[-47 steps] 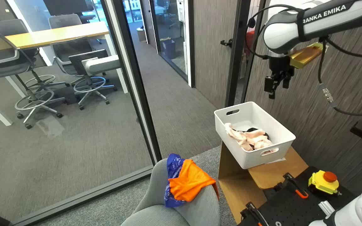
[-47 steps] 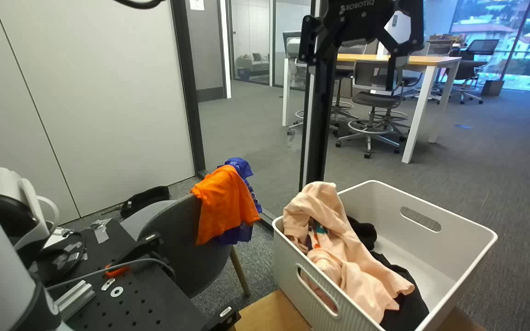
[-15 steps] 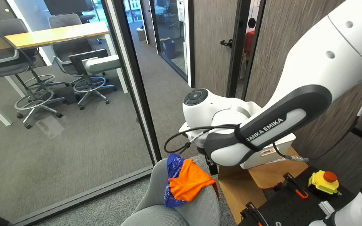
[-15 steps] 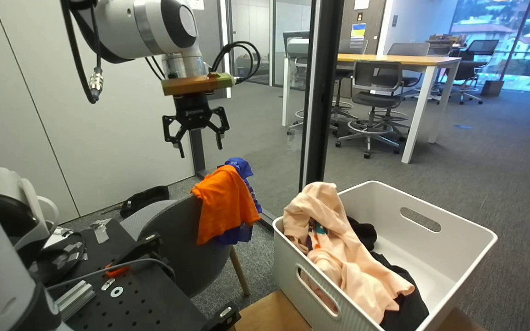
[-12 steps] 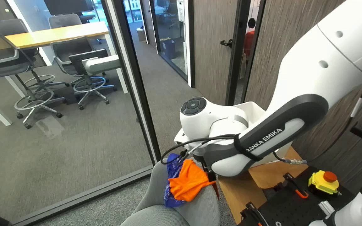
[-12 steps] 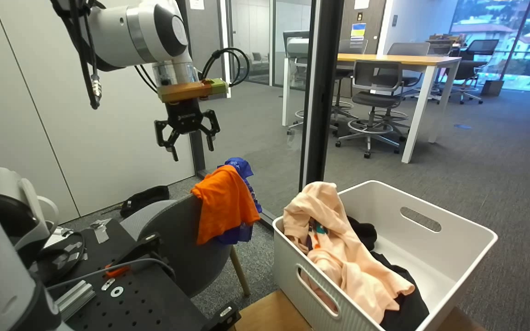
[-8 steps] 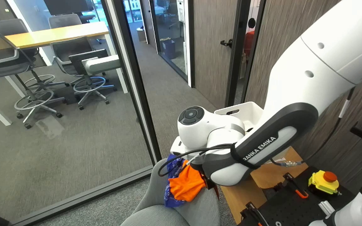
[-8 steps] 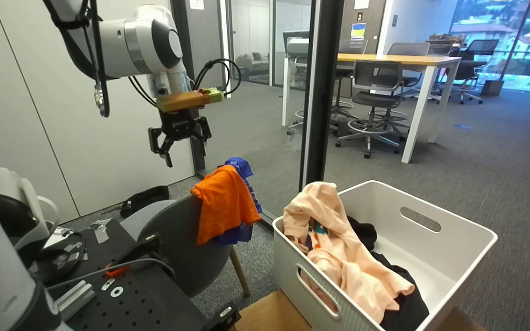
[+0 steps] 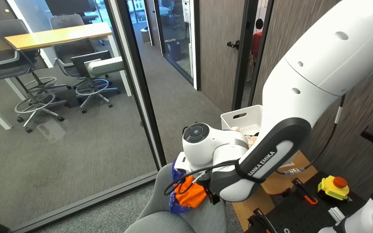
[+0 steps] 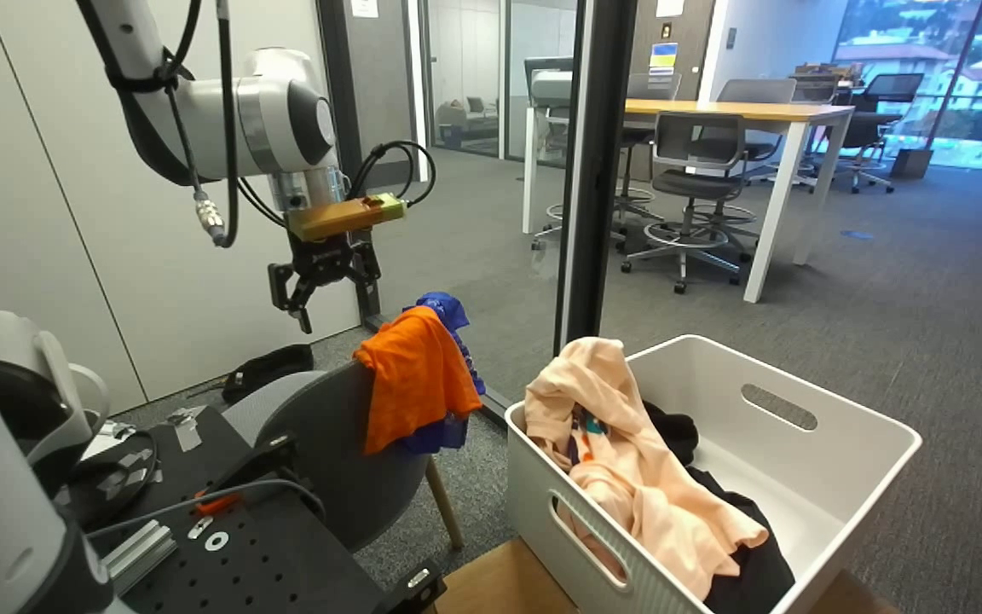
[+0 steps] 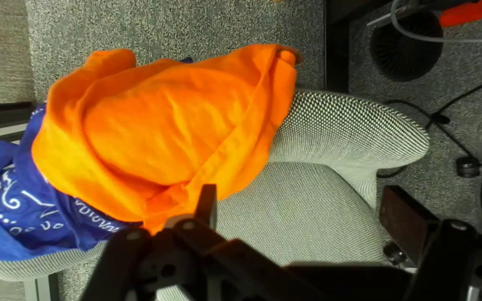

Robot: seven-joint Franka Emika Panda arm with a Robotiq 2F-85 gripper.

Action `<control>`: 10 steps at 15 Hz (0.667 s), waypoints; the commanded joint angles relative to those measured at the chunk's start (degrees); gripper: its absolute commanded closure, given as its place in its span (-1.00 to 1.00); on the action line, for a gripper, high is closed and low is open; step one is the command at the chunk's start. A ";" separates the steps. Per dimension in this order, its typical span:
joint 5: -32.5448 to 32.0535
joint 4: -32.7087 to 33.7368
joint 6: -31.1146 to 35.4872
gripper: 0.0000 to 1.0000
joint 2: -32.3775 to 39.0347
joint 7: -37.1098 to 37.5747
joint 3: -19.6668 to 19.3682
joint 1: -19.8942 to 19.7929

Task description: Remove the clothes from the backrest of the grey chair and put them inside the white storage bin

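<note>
My claw is spread wide above the grey chair; in the wrist view one finger overlaps the edge of the orange cloth, and from here I can't tell whether they touch. That cloth hangs on the backrest, partly covering a blue patterned cloth. The white storage bin, holding a peach garment and a black garment, stands on a wooden counter. In an exterior view my arm blocks much of the bin, and a cable loop crosses in front of the orange cloth. A yellow-and-red button sits on a black pegboard near the counter. On the arm I read "RANKA EMIKA", with a black strap right up against the R.
</note>
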 commanded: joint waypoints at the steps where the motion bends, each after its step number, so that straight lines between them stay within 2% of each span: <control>1: -6.81 1.08 3.74 -1.00 2.41 6.58 -1.85 1.25; 5: -18.09 2.09 6.40 -1.00 4.58 16.79 -5.21 3.37; 10: -27.94 4.29 5.97 -1.00 7.90 26.26 -8.20 5.78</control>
